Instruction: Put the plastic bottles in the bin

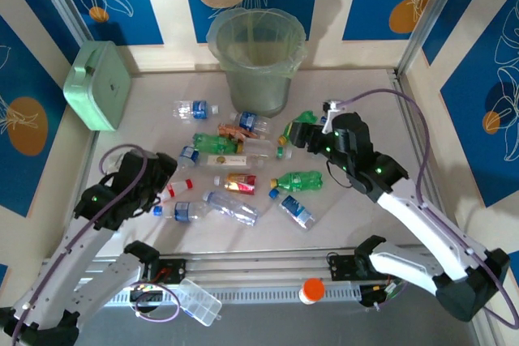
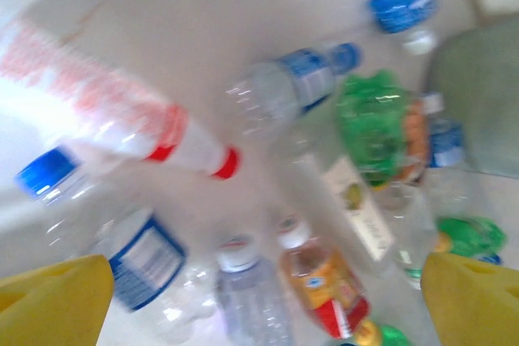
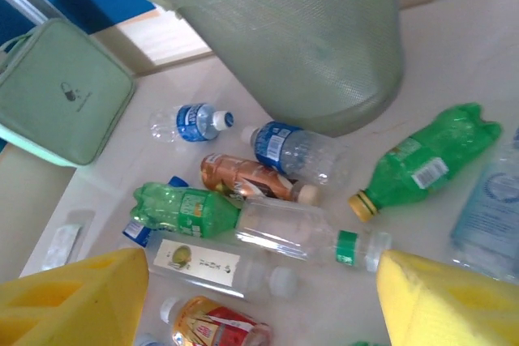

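Right wrist: crumpled green bottle (image 3: 430,155), seemingly mesh-walled bin (image 3: 324,62).

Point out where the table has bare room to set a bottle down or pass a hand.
Bare table runs along the near edge, between the plastic bottles and the rail. Another patch lies between the mint green box and the bin. The middle, in front of the bin, is crowded with bottles.

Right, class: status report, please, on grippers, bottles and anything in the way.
Left gripper open, empty, over bottles. Right gripper open, empty, near bin. Bottles lying on table. Green box off left, not blocking.
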Tool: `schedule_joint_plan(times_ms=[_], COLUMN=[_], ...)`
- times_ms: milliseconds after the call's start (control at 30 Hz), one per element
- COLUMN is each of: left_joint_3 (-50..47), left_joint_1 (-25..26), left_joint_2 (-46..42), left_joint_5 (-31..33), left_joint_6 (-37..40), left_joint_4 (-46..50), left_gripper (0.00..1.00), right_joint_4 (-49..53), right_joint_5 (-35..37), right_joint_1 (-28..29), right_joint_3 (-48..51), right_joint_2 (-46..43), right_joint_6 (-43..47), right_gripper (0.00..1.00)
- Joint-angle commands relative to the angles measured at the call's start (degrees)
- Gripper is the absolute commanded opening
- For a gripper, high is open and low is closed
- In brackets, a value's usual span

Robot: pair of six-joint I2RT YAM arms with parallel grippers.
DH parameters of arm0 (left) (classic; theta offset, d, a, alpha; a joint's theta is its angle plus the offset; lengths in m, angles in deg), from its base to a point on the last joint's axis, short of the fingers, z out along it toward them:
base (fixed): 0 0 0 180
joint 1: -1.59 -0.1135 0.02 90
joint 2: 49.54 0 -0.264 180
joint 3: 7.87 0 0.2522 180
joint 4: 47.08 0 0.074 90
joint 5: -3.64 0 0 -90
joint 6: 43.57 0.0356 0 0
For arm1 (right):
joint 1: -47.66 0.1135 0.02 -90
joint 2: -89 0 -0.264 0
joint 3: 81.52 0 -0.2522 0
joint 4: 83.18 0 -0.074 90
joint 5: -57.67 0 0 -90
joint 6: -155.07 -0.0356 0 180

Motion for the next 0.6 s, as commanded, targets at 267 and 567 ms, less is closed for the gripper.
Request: schedule_joint_plan(times_ms=[267, 567], left_joint_3=[-10.2, -18.6], left_joint_1=[-0.6, -0.5], left_joint_2=[0.2, 0.3], left_joint_5=[-0.5, -3.1], left_joint_6=[-17.8, -20.9], left_joint_4=[3.0, -4.3], left_gripper=[0.92, 0.87], right_joint_4=[1.3, 0.3], right_joint_5=[2.1, 2.3], right_joint_1=[-0.9, -1.0], right_joint_3=[2.3, 3.7], right_joint_2=[-9.0, -10.1], right_joint_6=[-1.6, -1.2], right_gripper=[0.75, 0.75])
